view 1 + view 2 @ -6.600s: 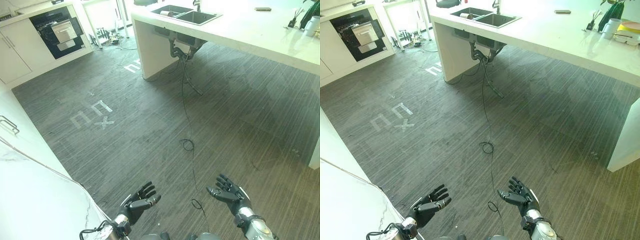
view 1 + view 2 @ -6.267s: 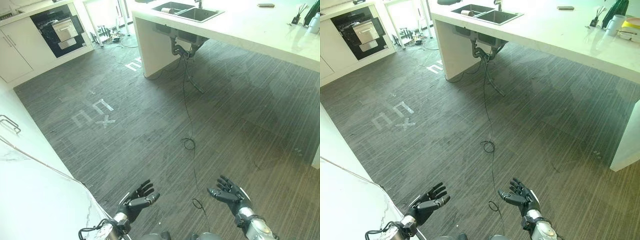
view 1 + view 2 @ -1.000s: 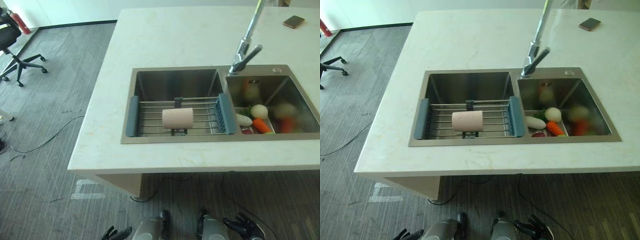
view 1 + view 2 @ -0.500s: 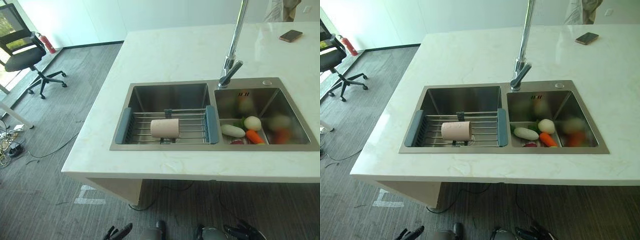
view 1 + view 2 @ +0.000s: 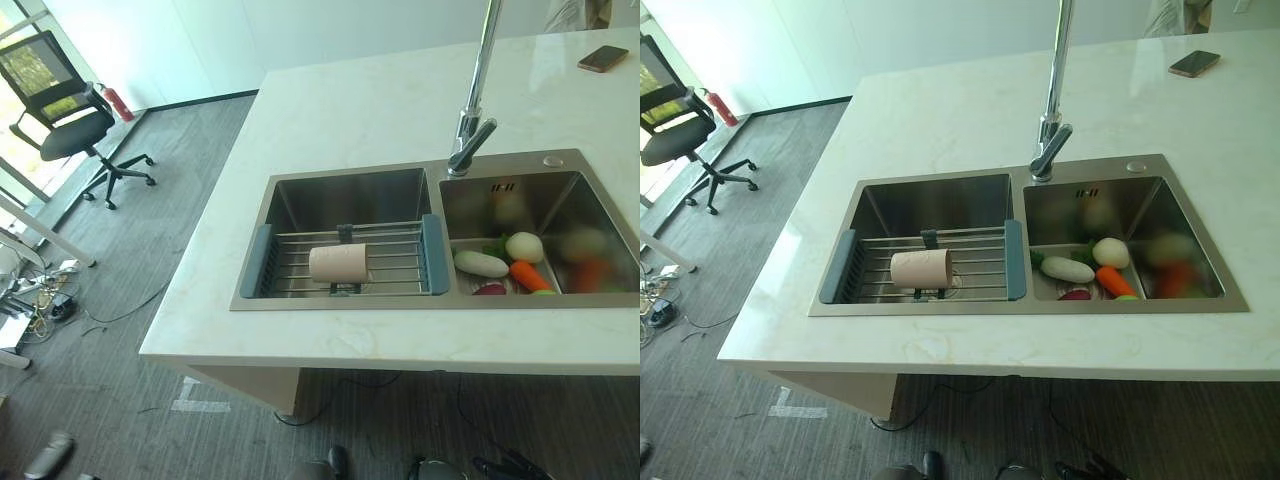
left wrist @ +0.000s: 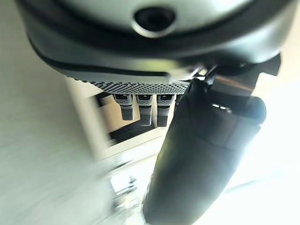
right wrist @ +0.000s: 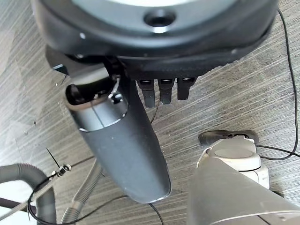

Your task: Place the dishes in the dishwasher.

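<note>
Cup (image 5: 339,263): where's it lying rn?

— On its side on the wire rack (image 5: 400,240) we're seeing across the left basin of the sink (image 5: 340,303). Nothing's touching it.

What's changing vs a few secs ago?

— The whole view. Back then we were looking at bare floor, both hands out in front w/ fingers spread, sink far off. Now we're standing at the countertop (image 5: 350,110) and looking straight down into the basins. In the last half sec the pic is only drifting a bit, so that's us moving, not the cup.

Hands?

— Both are low in our view. Left hand (image 6: 201,154): fingers are open, nothing in them. Right hand (image 7: 126,140): same, relaxed and empty.

So what's that meaning for the job?

— We're judging the walk-up as about done and the pick as not yet started. Next we're needing to raise a hand over the counter edge and down onto the rack.

Anything we're watching out for?

— The faucet (image 5: 470,140) is standing just beyond the divider, and the veg incl. a carrot (image 5: 528,275) in the right basin isn't ours. The cup's round, so we're guessing it could roll on the wires.
</note>
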